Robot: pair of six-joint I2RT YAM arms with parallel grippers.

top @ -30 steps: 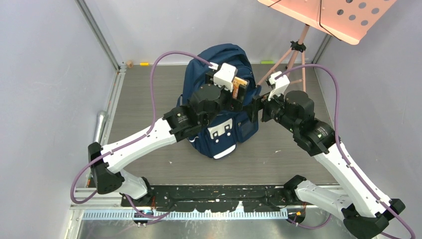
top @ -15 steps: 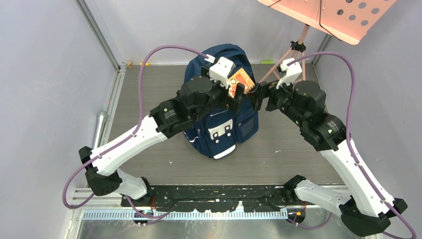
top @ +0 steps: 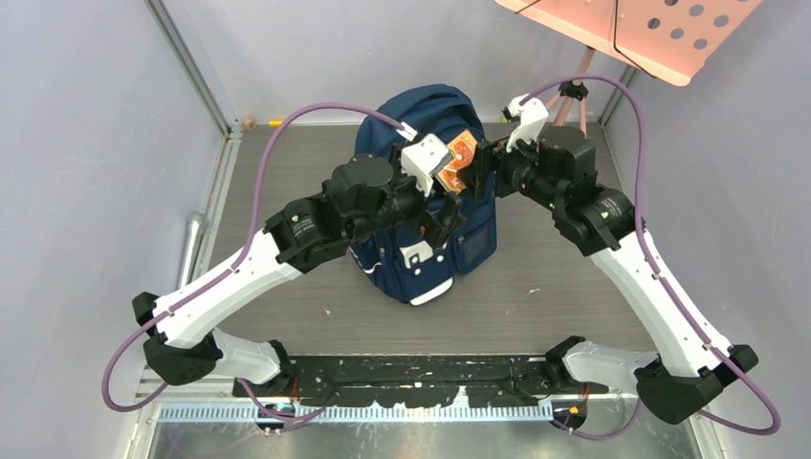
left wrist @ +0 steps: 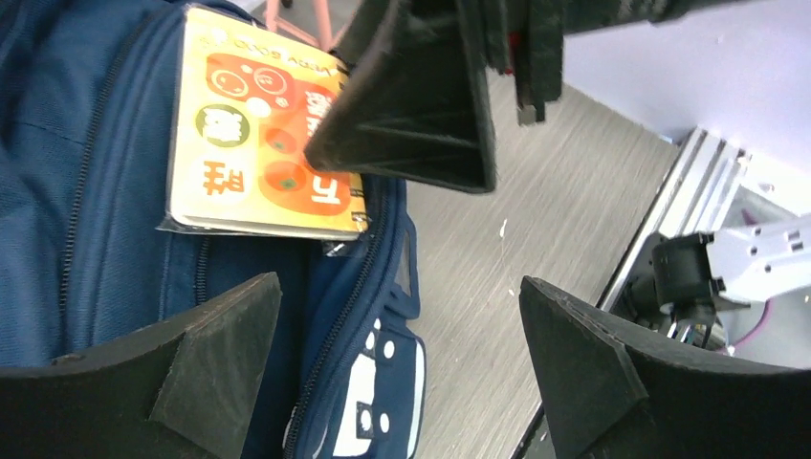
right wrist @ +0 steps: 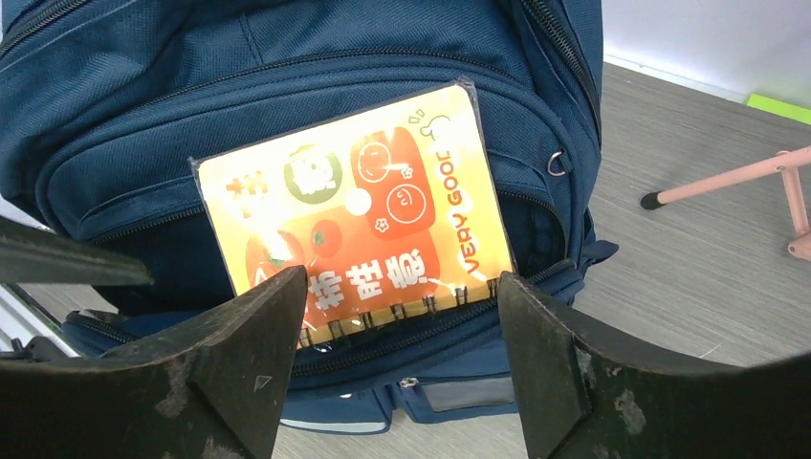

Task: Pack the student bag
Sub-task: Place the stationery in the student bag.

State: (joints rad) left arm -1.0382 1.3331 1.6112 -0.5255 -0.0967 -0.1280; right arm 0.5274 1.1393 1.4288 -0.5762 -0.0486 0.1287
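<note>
Right wrist view shows us the right pincer [right wrist: 402, 287] with its two black fingers far apart. Between them we see an orange and yellow notebook [right wrist: 354, 220] in a clear wrap. Its two bottom corners hide behind the fingertips, so we cannot tell if the fingers touch it. The notebook's wire edge sits down in an open front pocket of the student bag [right wrist: 239, 86], and the rest sticks up and leans on the blue cloth. Past the bag we see the grey table [right wrist: 689, 258] and a thin pink leg [right wrist: 727, 177].

From the left wrist, we see the left pincer [left wrist: 399, 287] wide too, with nothing between its fingers. It hangs beside the bag's front, where a zip runs down to a white patch [left wrist: 378, 402]. One black finger of the right pincer sits in front of the notebook here.

From the top, we see the bag standing up in the far middle of the table, between the two arms. A pink stand [top: 631, 29] is at the far right corner.
</note>
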